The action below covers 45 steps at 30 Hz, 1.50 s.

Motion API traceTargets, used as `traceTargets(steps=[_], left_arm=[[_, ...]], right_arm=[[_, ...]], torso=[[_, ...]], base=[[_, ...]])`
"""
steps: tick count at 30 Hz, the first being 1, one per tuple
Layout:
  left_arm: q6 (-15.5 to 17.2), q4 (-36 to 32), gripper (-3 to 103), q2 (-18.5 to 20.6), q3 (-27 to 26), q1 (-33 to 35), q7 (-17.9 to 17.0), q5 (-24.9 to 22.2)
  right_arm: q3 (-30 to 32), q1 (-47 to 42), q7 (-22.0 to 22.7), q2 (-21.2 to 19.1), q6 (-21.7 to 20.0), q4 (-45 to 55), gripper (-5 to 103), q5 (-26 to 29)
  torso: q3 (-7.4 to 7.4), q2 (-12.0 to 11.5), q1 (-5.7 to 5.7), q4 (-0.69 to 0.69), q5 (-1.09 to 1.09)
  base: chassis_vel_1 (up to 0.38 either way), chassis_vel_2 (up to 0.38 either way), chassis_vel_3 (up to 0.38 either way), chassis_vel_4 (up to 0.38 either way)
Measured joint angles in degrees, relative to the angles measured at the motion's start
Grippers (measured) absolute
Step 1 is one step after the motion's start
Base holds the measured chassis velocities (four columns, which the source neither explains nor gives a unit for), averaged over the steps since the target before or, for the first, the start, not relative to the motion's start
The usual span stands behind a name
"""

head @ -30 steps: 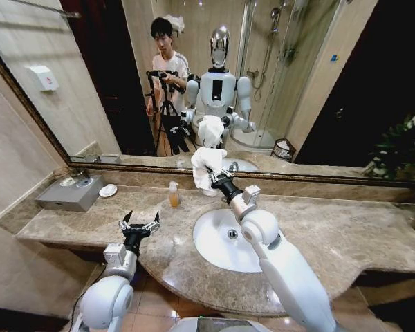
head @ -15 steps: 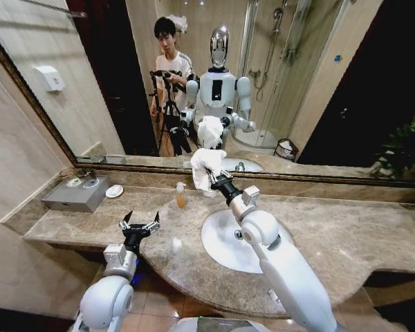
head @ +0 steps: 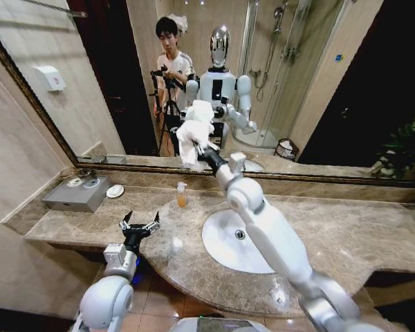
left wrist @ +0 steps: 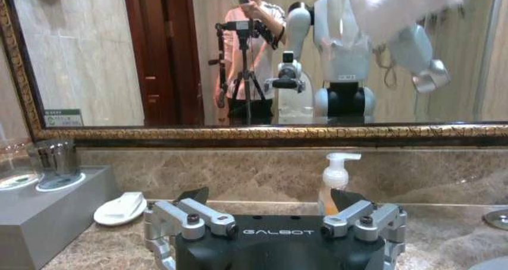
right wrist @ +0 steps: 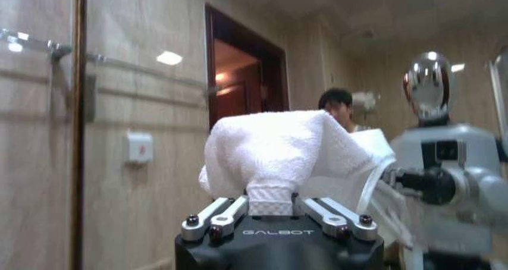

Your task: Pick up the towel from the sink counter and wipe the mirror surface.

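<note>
- While the right gripper (head: 199, 149) clamps the white towel (head: 194, 129), its arm reaches up over the sink counter (head: 360, 235) and presses the bunched cloth against the mirror (head: 318, 76).
- Left gripper (head: 140, 225) hovers low at the counter's front edge, fingers spread apart and holding nothing.
- Soap pump bottle (head: 182, 195) holds amber liquid; it stands beside the white basin (head: 218, 242).
- Grey tray (head: 76, 196) near the wall carries two glasses.

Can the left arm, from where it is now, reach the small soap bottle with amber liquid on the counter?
Probably yes. The left gripper hovers open above the brown marble sink counter's front edge, and the small pump bottle of amber soap stands ahead of it near the back wall, with only bare counter between them.
</note>
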Motion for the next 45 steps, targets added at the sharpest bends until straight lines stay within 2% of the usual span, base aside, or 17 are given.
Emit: traceTargets(steps=[7, 13, 22, 29, 33, 45], left_arm=[[0.00, 0.00, 100, 0.00, 0.00, 0.00, 0.00, 0.00], [0.00, 0.00, 100, 0.00, 0.00, 0.00, 0.00, 0.00], [0.00, 0.00, 100, 0.00, 0.00, 0.01, 0.00, 0.00], [0.00, 0.00, 100, 0.00, 0.00, 0.00, 0.00, 0.00], [0.00, 0.00, 100, 0.00, 0.00, 0.00, 0.00, 0.00], [0.00, 0.00, 100, 0.00, 0.00, 0.00, 0.00, 0.01]], right_arm=[[0.07, 4.41, 0.50, 3.07, -0.07, -5.03, 13, 0.22], [-0.28, -1.20, -1.29, 4.09, 1.98, -9.26, 13, -4.06], [-1.22, -4.24, -1.06, 4.01, 2.83, -10.15, 13, -6.00], [0.85, 2.48, 1.00, 2.27, 1.74, -6.19, 13, -2.82], [1.28, 3.30, 1.21, 1.71, 1.15, -5.27, 13, -1.87], [-0.82, -4.36, 0.16, 2.70, 2.78, -10.51, 13, -4.61]], torso=[[0.00, 0.00, 0.00, 0.01, 0.00], [0.00, 0.00, -0.01, 0.00, 0.02], [-0.01, 0.00, -0.01, 0.01, 0.02], [-0.01, 0.00, -0.01, 0.00, 0.01], [-0.01, 0.01, -0.02, -0.01, 0.02], [-0.01, 0.00, -0.02, -0.01, 0.02]], base=[[0.000, 0.000, 0.000, 0.000], [0.000, 0.000, 0.000, 0.000], [0.000, 0.000, 0.000, 0.000], [0.000, 0.000, 0.000, 0.000], [0.000, 0.000, 0.000, 0.000], [0.000, 0.000, 0.000, 0.000]])
